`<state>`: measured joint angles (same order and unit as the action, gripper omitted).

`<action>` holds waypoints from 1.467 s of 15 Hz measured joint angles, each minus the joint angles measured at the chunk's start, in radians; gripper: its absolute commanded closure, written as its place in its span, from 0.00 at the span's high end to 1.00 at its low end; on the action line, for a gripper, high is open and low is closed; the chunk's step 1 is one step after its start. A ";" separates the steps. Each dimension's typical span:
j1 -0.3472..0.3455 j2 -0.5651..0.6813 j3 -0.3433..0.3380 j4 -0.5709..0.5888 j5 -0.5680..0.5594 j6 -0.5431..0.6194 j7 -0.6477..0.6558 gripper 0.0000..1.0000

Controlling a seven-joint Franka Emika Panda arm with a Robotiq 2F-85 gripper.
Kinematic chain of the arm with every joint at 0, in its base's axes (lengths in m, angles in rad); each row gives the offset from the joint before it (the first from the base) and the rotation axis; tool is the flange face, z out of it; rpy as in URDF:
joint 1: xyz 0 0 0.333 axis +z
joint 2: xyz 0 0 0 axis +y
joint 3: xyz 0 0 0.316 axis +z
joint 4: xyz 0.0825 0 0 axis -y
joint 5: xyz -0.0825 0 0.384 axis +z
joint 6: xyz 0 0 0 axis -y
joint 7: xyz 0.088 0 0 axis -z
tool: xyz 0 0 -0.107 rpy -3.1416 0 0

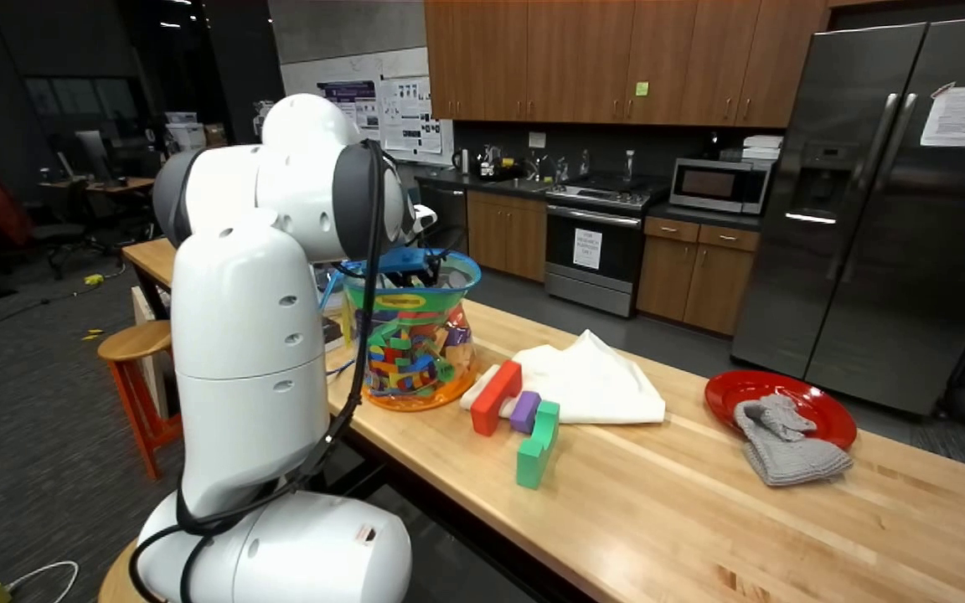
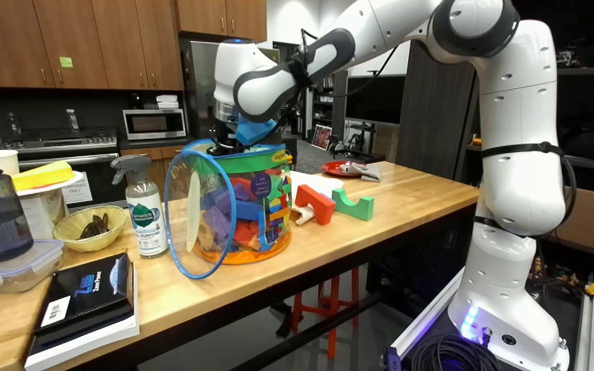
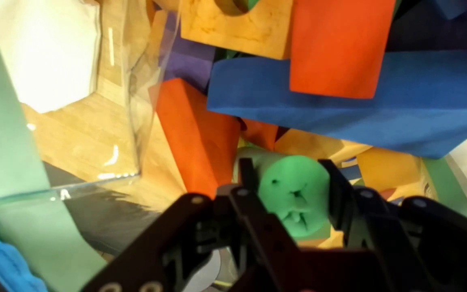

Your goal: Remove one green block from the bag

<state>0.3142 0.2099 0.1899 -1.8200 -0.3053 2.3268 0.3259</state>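
Note:
The bag (image 1: 441,300), clear with a green band, blue rim and orange base, stands on the table in both exterior views, full of many-coloured blocks. It also shows in an exterior view (image 2: 248,164), its round clear lid (image 2: 227,191) hanging open. My gripper (image 3: 287,162) points down into the bag through its open top. In the wrist view a green cylindrical block (image 3: 294,198), round end up, sits between my fingers. Both fingers touch its sides. Its lower part is hidden among other blocks. I cannot make out an elongated rectangular green block in the bag.
Red (image 3: 205,138), blue (image 3: 253,89) and yellow (image 3: 387,168) blocks lie around the fingers. Outside the bag are a red arch (image 1: 497,398), a purple block (image 1: 524,412), a green arch (image 1: 537,448), white cloth (image 1: 583,381), a red dish (image 1: 730,385) and a spray bottle (image 2: 145,232).

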 measured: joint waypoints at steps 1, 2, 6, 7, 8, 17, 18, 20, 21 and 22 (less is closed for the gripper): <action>-0.003 -0.009 -0.002 0.000 0.000 -0.003 0.000 0.16; -0.005 -0.021 -0.004 0.000 0.001 -0.007 0.000 0.16; -0.021 -0.075 -0.010 0.001 0.001 -0.023 -0.001 0.16; -0.025 -0.090 -0.010 0.002 0.001 -0.028 -0.001 0.16; -0.029 -0.107 -0.010 0.003 0.001 -0.035 -0.001 0.16; -0.080 -0.253 -0.010 0.016 0.001 -0.092 -0.001 0.16; -0.090 -0.267 -0.010 0.016 0.001 -0.094 -0.001 0.16; -0.110 -0.295 -0.011 0.015 0.001 -0.098 -0.001 0.16; -0.121 -0.308 -0.011 0.015 0.001 -0.099 0.000 0.16; -0.131 -0.321 -0.011 0.014 0.001 -0.099 0.000 0.16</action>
<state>0.1830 -0.1113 0.1786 -1.8056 -0.3046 2.2277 0.3259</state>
